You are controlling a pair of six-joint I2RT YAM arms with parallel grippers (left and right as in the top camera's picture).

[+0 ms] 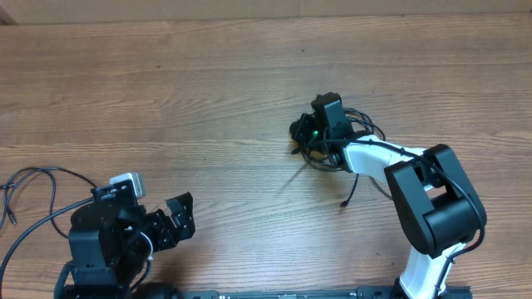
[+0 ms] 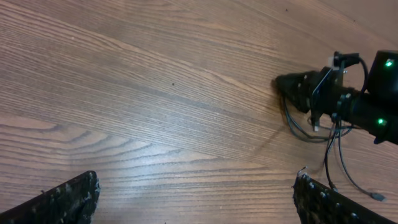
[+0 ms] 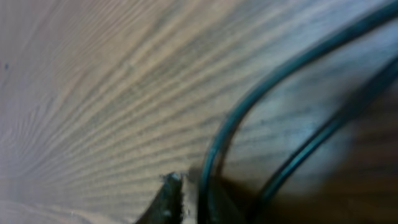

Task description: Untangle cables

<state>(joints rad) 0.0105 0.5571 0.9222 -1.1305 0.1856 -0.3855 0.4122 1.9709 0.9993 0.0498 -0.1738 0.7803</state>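
The cables point(image 1: 353, 178) are thin black cords bunched in loops under my right wrist at centre right, and one loose strand trails toward the front. In the left wrist view the cables point(image 2: 298, 132) loop below my right gripper point(image 2: 287, 86), whose fingers meet in a point. My right gripper point(image 1: 298, 133) sits low over the left end of the bunch. Close up, one cable point(image 3: 231, 121) curves down beside a fingertip point(image 3: 169, 198) into the jaws, and a second strand point(image 3: 323, 134) arcs next to it. My left gripper point(image 1: 179, 218) rests open at the front left, far from the cords, its fingers point(image 2: 68, 199) wide apart over bare wood.
Thicker black cables point(image 1: 33, 195) of the left arm base loop at the far left edge. The right arm's white and black body point(image 1: 432, 203) fills the front right. A small plug end point(image 2: 376, 196) lies on the wood toward the front of the bunch.
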